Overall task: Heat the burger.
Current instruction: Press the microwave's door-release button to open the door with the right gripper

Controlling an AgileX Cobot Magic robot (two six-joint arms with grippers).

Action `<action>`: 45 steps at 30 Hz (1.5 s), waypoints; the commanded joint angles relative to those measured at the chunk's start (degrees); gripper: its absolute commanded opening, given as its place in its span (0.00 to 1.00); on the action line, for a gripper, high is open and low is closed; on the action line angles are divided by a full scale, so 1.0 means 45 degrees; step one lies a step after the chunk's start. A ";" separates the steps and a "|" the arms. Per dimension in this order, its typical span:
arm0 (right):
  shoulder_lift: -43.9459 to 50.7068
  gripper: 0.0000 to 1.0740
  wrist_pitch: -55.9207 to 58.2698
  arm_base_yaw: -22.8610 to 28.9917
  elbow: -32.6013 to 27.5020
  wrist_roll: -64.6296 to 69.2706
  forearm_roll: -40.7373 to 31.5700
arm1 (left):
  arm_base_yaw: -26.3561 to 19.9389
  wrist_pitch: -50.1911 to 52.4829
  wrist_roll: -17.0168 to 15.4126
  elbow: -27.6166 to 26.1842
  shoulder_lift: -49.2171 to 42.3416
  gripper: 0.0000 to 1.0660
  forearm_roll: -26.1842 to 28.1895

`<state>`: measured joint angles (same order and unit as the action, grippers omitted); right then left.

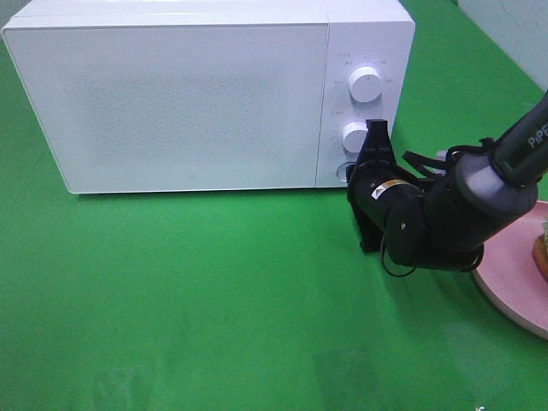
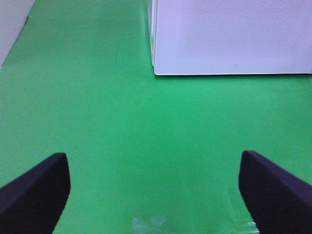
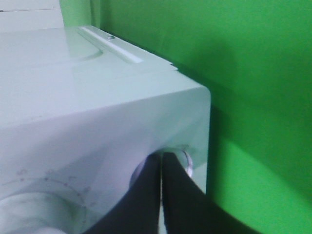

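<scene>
Pressing the round button [image 3: 185, 164] low on the microwave [image 1: 171, 94] panel, the right gripper [image 3: 161, 160], tips pressed together, needed a straight firm push to pop the door, with the burger [image 1: 542, 247] on the plate [image 1: 512, 270] at right and the left gripper [image 2: 153, 190] spread over the surface [image 2: 122, 122].

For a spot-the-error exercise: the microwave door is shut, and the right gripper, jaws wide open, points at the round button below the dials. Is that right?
Not quite: the right gripper has its jaws shut, not wide open. The right wrist view shows its fingers pressed together at the round button. The microwave door is shut, as stated.
</scene>
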<state>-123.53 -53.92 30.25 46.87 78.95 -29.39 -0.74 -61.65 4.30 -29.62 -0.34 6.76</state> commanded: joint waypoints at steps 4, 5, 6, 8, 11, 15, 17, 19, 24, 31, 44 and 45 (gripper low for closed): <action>0.0013 0.00 -0.1019 -0.0051 0.0369 -0.0051 -0.0267 | -0.0025 0.0089 0.0013 0.0013 -0.0191 0.83 0.0089; 0.0013 0.00 -0.1477 -0.0051 0.0382 -0.0076 -0.0267 | -0.0025 0.0089 0.0013 0.0013 -0.0191 0.83 0.0089; 0.0013 0.00 -0.1477 -0.0051 0.0382 -0.0076 -0.0267 | -0.0025 0.0089 0.0013 0.0013 -0.0191 0.83 0.0089; 0.0013 0.00 -0.1986 -0.0051 0.0471 -0.0076 -0.0267 | -0.0025 0.0089 0.0013 0.0013 -0.0191 0.83 0.0089; 0.0013 0.00 -0.2228 -0.0051 0.0598 -0.0076 -0.0331 | -0.0025 0.0089 0.0013 0.0013 -0.0191 0.83 0.0089; 0.0013 0.00 -0.2750 -0.0051 0.0828 0.0051 -0.0458 | -0.0025 0.0089 0.0013 0.0013 -0.0191 0.83 0.0089; 0.0013 0.00 -0.3170 -0.0051 0.1159 0.0127 -0.0662 | -0.0025 0.0089 0.0013 0.0013 -0.0191 0.83 0.0089; 0.0013 0.00 -0.3323 -0.0051 0.1261 0.0127 -0.0649 | -0.0025 0.0089 0.0013 0.0013 -0.0191 0.83 0.0089; 0.0013 0.00 -0.4163 -0.0127 0.1693 -0.0025 -0.0649 | -0.0025 0.0089 0.0013 0.0013 -0.0191 0.83 0.0089; 0.0013 0.00 -0.5335 -0.0649 0.2406 -0.0535 -0.0560 | -0.0025 0.0089 0.0013 0.0013 -0.0191 0.83 0.0089; 0.0013 0.00 -0.6150 -0.0789 0.2890 -0.0980 -0.0598 | -0.0025 0.0089 0.0013 0.0013 -0.0191 0.83 0.0089; 0.0013 0.00 -0.6175 -0.0789 0.2890 -0.0980 -0.0611 | -0.0025 0.0089 0.0013 0.0013 -0.0191 0.83 0.0089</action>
<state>-124.85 -47.38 30.25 53.57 75.75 -35.98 -0.74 -61.65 4.30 -29.62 -0.34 6.76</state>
